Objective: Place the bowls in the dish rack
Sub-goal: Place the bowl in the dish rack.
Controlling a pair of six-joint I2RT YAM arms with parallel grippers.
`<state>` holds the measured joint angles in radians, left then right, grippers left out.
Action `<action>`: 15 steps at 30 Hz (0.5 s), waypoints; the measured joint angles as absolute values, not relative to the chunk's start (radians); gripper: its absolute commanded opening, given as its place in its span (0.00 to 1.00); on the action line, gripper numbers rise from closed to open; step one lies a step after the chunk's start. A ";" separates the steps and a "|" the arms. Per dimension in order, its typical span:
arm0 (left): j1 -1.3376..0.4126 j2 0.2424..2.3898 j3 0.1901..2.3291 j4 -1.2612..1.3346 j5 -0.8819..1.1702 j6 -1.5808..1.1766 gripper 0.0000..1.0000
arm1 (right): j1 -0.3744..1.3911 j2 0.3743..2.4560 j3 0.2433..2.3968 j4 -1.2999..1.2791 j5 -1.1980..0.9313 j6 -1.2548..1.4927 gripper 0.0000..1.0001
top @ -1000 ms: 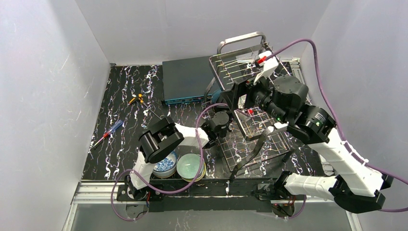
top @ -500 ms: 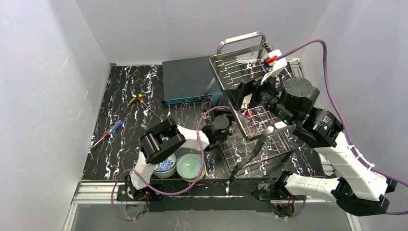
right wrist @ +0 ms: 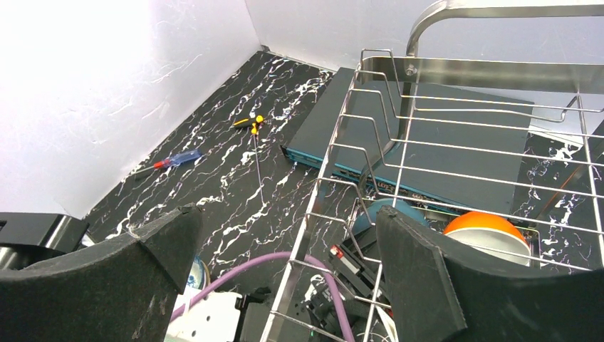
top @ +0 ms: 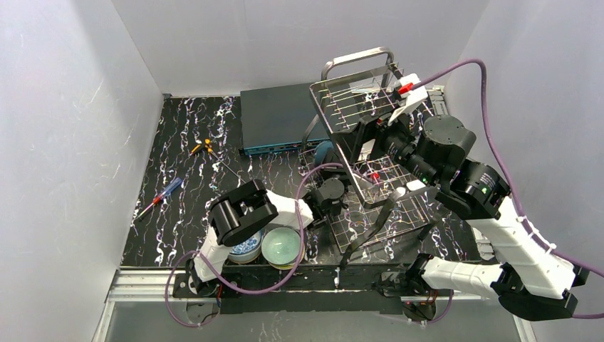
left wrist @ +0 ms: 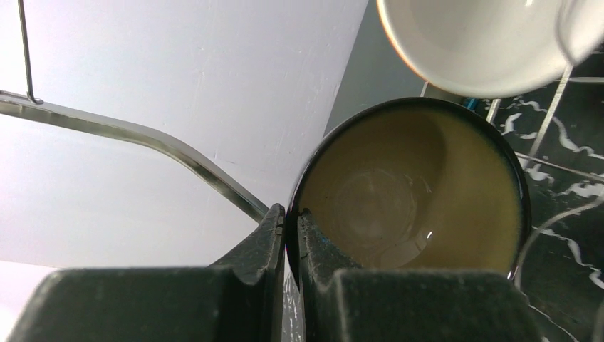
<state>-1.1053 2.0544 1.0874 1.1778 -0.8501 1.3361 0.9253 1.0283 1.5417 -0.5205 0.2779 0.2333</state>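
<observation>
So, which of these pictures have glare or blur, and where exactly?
Left wrist view: a blurred streak crosses the white bowl at top right, and the beige bowl carries small glints inside. Right wrist view: the wall at upper left is washed out to white. Top external view: evenly lit and sharp.

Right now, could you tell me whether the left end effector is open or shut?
Shut on the beige bowl: the left end effector's fingers pinch its rim.

The end effector (left wrist: pixel 291 217) is pinching the dark rim of a beige bowl (left wrist: pixel 413 192) at its nine o'clock edge. A white bowl (left wrist: pixel 484 35) is sitting at one o'clock, and a dish rack (left wrist: pixel 142 134) bar is crossing at nine o'clock.
</observation>
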 measured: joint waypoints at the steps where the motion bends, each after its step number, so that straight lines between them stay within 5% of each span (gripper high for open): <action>1: -1.115 2.056 1.087 1.177 -0.855 1.335 0.00 | 0.925 1.028 1.542 -0.521 0.278 0.233 0.99; 9: -1.179 2.091 1.086 1.203 -0.904 1.350 0.02 | 0.925 1.027 1.541 -0.521 0.278 0.233 0.99; 15: -1.182 2.106 1.085 1.245 -0.931 1.373 0.42 | 0.925 1.027 1.541 -0.521 0.278 0.234 0.99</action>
<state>-1.1820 2.1059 1.0855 1.2446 -0.9314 1.3727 0.9253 1.0271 1.5406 -0.5205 0.2779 0.2337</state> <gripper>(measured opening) 0.222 0.985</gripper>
